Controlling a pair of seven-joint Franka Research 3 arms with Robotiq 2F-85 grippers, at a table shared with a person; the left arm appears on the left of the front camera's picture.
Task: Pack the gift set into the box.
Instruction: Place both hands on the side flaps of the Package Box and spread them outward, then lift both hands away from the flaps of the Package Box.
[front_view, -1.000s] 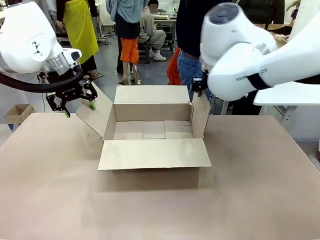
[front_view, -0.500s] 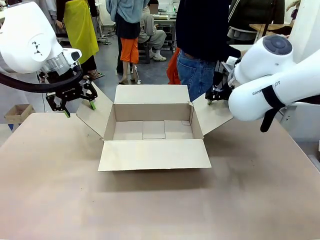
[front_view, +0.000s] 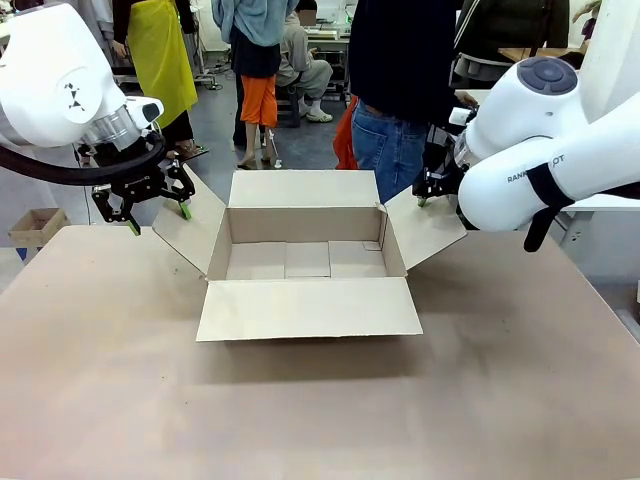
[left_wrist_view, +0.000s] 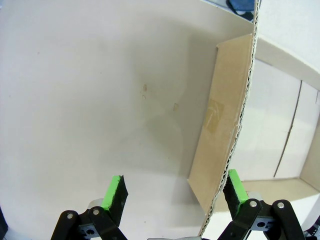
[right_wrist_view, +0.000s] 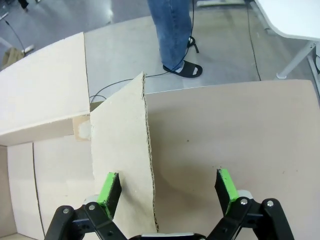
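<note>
Brown corrugated cardboard carton (front_view: 305, 260), shallow, four flaps spread, lying between the two grippers on the tan table (front_view: 300, 420); side flaps judged best pressed outward lightly and evenly, so the mouth is wide and the carton does not slide. Left gripper (left_wrist_view: 175, 181): fingers wide apart, astride the edge of the left flap (left_wrist_view: 220, 135), unclamped. Right gripper (right_wrist_view: 168, 181): likewise apart astride the right flap (right_wrist_view: 122, 165), holding nothing.

Box (front_view: 300, 258), four flaps splayed: interior open from above. Left flap (front_view: 188, 232) stands between the left pincer's (front_view: 160, 220) parted fingers, right flap (front_view: 425, 228) between the right pincer's (right_wrist_view: 167, 182). A person (front_view: 400, 80) stands beyond the box's far side.
</note>
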